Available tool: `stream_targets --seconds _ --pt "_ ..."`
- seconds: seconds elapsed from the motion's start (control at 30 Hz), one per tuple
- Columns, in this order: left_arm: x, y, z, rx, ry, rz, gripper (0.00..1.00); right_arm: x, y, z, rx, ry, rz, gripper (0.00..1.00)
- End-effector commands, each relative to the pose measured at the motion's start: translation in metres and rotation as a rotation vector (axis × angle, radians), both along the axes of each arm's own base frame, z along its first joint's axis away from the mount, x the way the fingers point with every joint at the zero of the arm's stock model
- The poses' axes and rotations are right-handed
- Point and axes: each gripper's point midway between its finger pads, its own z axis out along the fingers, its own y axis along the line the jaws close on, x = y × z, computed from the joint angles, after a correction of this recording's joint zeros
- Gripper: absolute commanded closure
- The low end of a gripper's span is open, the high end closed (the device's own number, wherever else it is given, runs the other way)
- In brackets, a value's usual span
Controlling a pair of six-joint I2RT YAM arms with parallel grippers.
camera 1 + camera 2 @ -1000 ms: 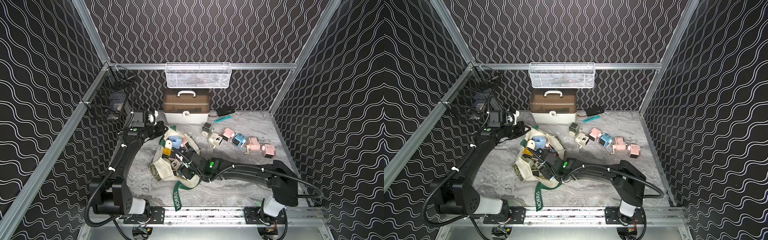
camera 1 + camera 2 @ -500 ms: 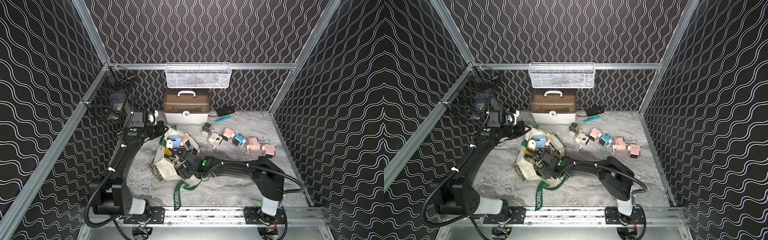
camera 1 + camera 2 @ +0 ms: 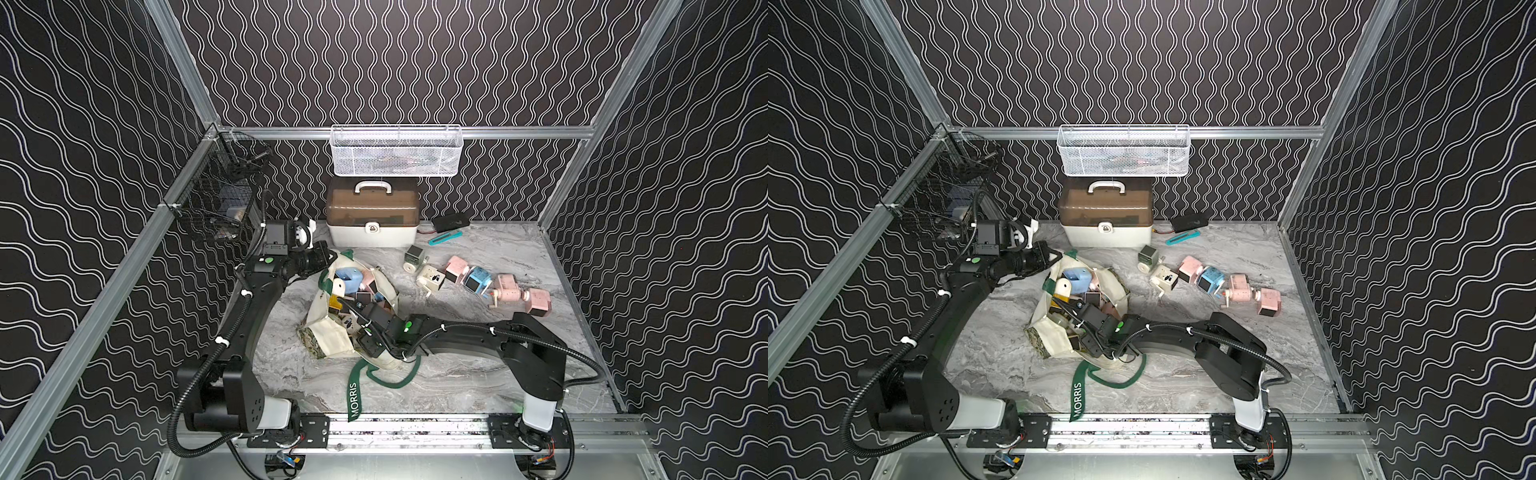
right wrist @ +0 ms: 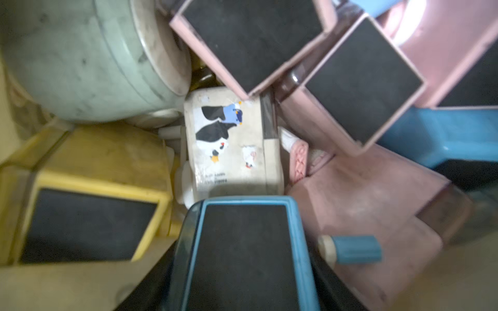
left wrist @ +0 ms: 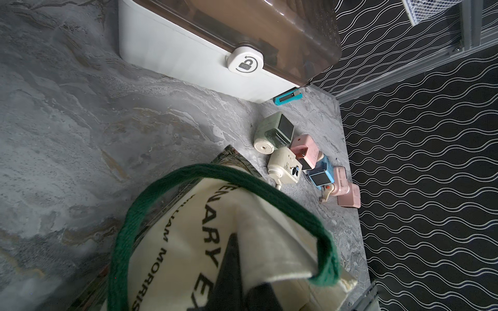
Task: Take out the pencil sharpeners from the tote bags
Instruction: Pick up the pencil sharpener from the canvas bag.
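Note:
The cream tote bag (image 3: pixel 328 336) with green straps lies open on the table, several pencil sharpeners heaped inside. My left gripper (image 5: pixel 242 285) is shut on the bag's rim by the strap (image 5: pixel 269 188), at the bag's far corner (image 3: pixel 328 258). My right gripper (image 4: pixel 244 269) reaches into the bag's mouth (image 3: pixel 353 328), its dark fingers (image 4: pixel 161 274) closed against both sides of a blue pencil sharpener (image 4: pixel 242 242). Around it lie yellow (image 4: pixel 89 215), cream (image 4: pixel 229 140), pink (image 4: pixel 361 80) and pale green (image 4: pixel 80 59) sharpeners. Several more sharpeners (image 3: pixel 478 282) lie in a row on the table to the right.
A white-and-brown case (image 3: pixel 371 216) stands at the back, a white mesh basket (image 3: pixel 395 149) hanging above it. A black wire basket (image 3: pixel 216 199) hangs on the left rail. A teal stick tool (image 3: pixel 444 237) and a black device (image 3: pixel 451 222) lie near the back wall.
My right gripper has slid a little to the left, deeper into the bag, and its elbow has drawn in. The left arm and the bag's rim have stayed put.

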Motion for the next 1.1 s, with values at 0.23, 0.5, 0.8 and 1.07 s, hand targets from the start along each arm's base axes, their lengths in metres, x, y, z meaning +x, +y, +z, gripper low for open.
stream_targets --seconds 0.23,0.5,0.8,1.07 --pt "0.007 0.0 0.02 -0.002 -0.083 0.001 1.0 0.0 -0.018 0.044 0.152 -0.082 -0.048 0.45" --pt "0.007 0.002 0.02 0.006 -0.08 0.007 1.0 -0.007 -0.02 0.067 0.25 -0.103 -0.024 0.46" --pt "0.007 0.005 0.017 0.026 -0.066 0.021 1.0 -0.023 -0.032 0.12 0.445 -0.161 0.03 0.48" --pt "0.007 0.006 0.015 0.03 -0.059 0.026 1.0 -0.033 -0.06 0.169 0.624 -0.258 0.021 0.49"
